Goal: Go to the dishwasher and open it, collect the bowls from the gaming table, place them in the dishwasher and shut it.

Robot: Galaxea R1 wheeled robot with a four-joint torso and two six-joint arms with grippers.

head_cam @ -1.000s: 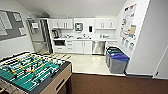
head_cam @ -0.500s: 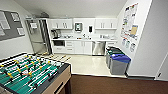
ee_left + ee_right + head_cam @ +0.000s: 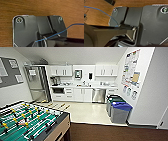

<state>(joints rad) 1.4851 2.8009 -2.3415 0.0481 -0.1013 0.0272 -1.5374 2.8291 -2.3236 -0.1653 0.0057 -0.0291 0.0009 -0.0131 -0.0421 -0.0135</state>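
A kitchenette is seen ahead across pale tile that meets brown wood floor [image 3: 112,133]. The dishwasher [image 3: 98,95] is set under the counter's right part, its door closed. Open floor is bounded by the foosball table [image 3: 30,122] and the bins [image 3: 120,110]. The grippers' opening cannot be told.

Pale kitchen floor [image 3: 87,112] w/ recycling bins [image 3: 120,111], foosball table [image 3: 30,124].

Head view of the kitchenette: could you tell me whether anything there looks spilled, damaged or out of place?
Nothing stands out. The dishwasher is shut under the counter, the bins stand upright by the wall, and the table-football table sits level.
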